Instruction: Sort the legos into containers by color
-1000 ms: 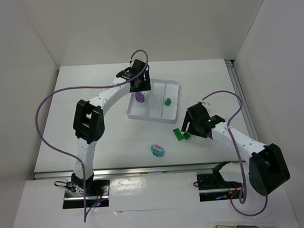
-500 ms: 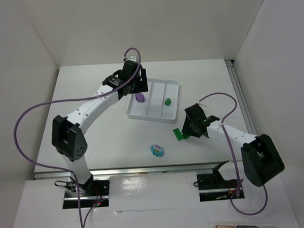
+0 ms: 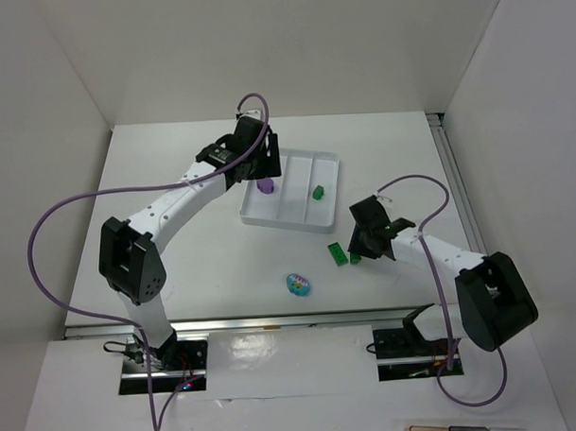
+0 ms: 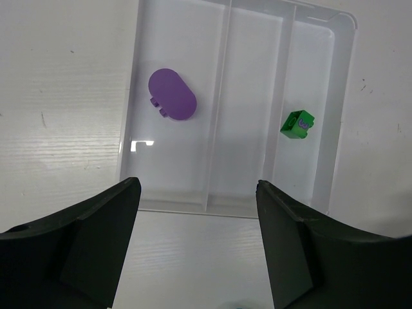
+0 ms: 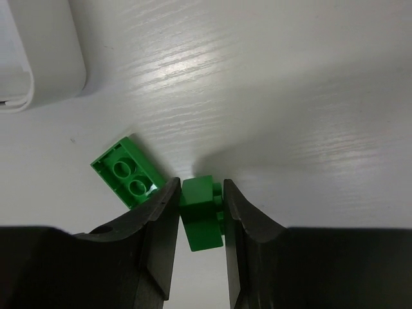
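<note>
Tray (image 4: 248,96): white plastic, smooth and glossy, with a bright glare patch on its floor.
Table (image 5: 290,96): white, with a fine wood-grain texture and a soft sheen; a few dark specks beside the tray.
Purple piece (image 4: 172,94), in the tray's left compartment: smooth plastic with an even, near-matt face.
Green brick (image 4: 297,123), in the tray's right compartment: shiny moulded plastic.
Flat green brick (image 5: 129,174), outside the tray: glossy plastic with round moulded hollows.
Small green brick (image 5: 201,215), beside it: smooth plastic, duller.
Left gripper (image 4: 196,187) and right gripper (image 5: 200,190): black matt plastic.
Cables (image 3: 52,224): smooth purple sheath.
</note>
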You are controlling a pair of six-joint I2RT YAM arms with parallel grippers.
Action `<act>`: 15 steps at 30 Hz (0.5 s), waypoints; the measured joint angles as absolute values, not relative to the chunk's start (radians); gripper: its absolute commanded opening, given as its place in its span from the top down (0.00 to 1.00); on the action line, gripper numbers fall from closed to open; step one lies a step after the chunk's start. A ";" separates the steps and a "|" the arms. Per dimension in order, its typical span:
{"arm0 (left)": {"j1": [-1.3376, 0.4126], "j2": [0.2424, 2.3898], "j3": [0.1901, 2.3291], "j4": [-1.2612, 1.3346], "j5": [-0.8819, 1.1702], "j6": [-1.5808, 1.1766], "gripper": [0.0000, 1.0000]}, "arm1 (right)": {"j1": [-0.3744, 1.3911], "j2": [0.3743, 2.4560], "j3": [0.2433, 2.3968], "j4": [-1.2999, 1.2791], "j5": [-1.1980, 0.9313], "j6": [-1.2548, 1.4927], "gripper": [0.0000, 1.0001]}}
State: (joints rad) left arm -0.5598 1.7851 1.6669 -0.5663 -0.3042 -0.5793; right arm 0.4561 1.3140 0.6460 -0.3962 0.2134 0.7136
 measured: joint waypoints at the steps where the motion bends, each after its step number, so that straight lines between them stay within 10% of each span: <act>1: -0.560 1.785 1.667 -0.566 -0.304 -0.580 0.15 | 0.456 1.303 0.646 -0.403 0.221 0.714 0.70; 15: -0.565 1.682 1.539 -0.569 -0.266 -0.587 0.14 | 0.456 1.403 0.998 -0.388 0.308 0.634 0.70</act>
